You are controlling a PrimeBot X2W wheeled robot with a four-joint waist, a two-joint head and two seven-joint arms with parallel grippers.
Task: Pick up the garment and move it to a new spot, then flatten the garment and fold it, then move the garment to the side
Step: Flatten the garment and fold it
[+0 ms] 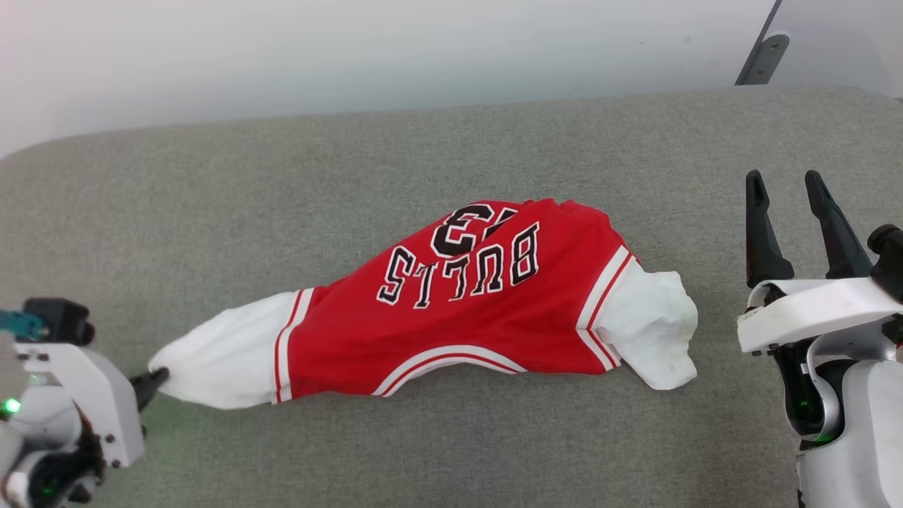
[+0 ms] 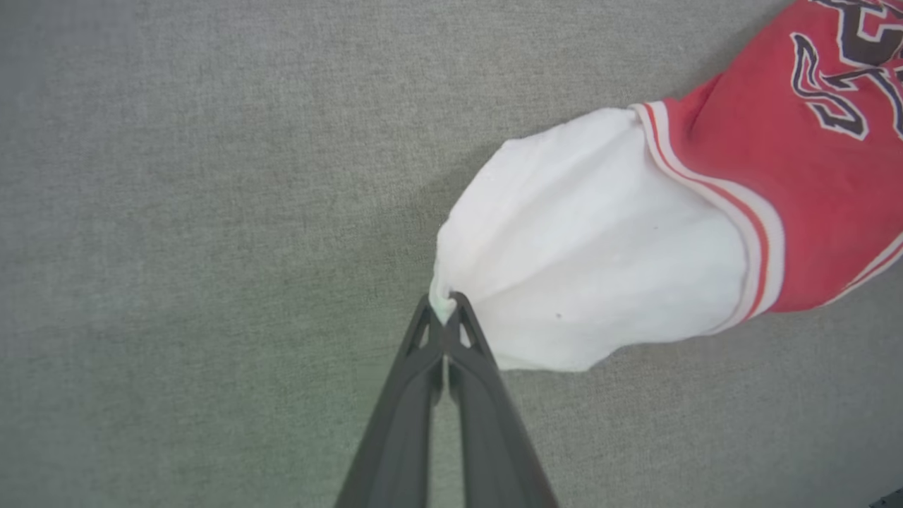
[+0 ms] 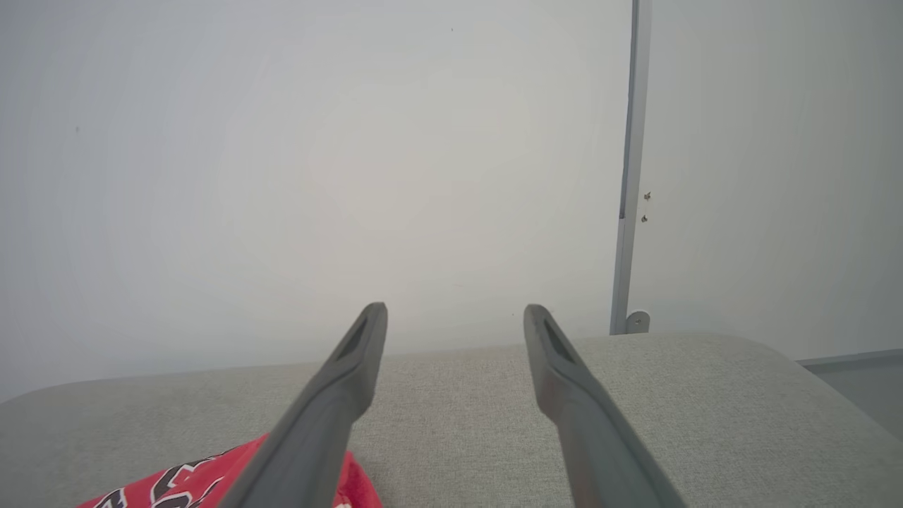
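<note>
The garment (image 1: pixel 487 310), a red jersey with white sleeves and black "BULLS" lettering, lies stretched sideways across the grey cushion, its lettering upside down in the head view. My left gripper (image 1: pixel 156 379) is shut on the tip of the left white sleeve (image 2: pixel 578 261); the left wrist view shows the cloth pinched between the fingertips (image 2: pixel 446 309). My right gripper (image 1: pixel 784 185) stands open to the right of the other white sleeve (image 1: pixel 652 321), apart from it, fingers pointing away with nothing between them (image 3: pixel 455 317). A red corner of the garment (image 3: pixel 211 483) shows low in the right wrist view.
The grey fabric surface (image 1: pixel 451 451) spreads wide around the garment, with bare room in front and behind. A pale wall (image 1: pixel 353 49) runs along its far edge, and a grey metal post (image 3: pixel 630 176) with a bracket (image 1: pixel 765 56) stands at the back right.
</note>
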